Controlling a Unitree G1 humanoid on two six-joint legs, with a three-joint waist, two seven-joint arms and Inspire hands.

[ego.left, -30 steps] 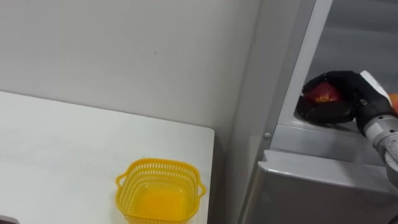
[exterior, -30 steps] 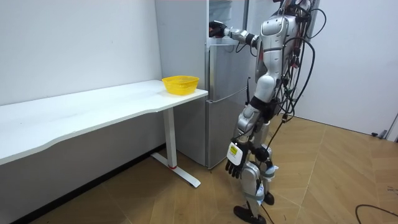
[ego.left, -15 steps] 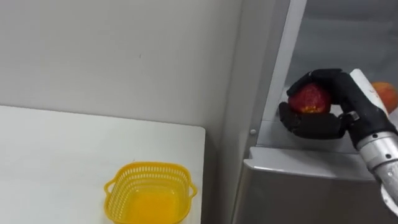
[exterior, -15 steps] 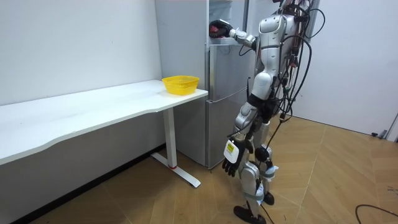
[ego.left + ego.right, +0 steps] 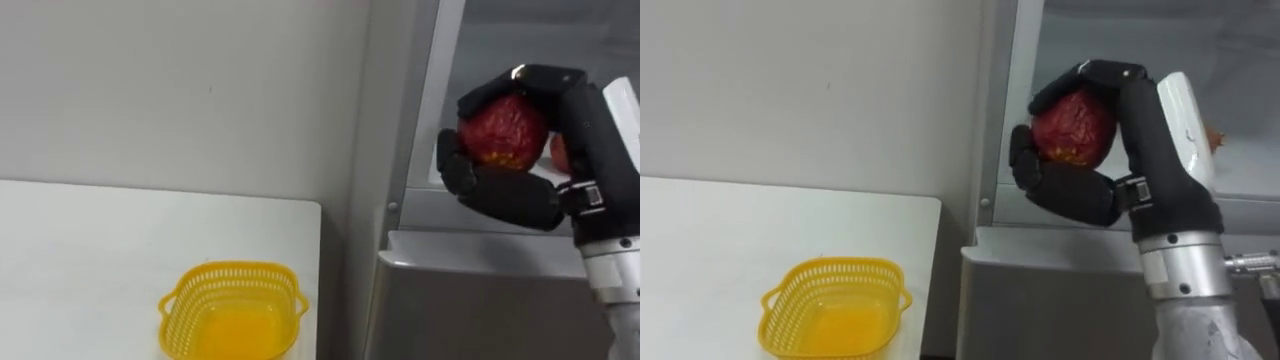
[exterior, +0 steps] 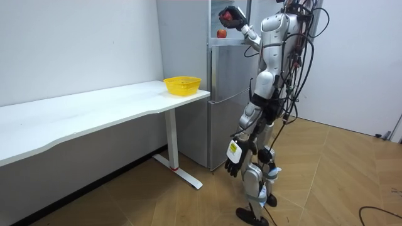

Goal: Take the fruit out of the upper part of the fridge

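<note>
Red fruit (image 5: 503, 130) clamped inside curled right hand (image 5: 583, 135), held high at mouth of upper fridge compartment (image 5: 480, 50); yellow basket (image 5: 230, 270), likely destination, below and left of that hand, left hand (image 6: 233, 166) hanging idle, farther away.

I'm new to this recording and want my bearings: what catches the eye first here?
The robot's black right hand, held high at the open upper fridge, is curled round a red fruit. Below to the left, a yellow basket sits at the white table corner nearest the fridge. Its left hand hangs by its thigh.
</note>
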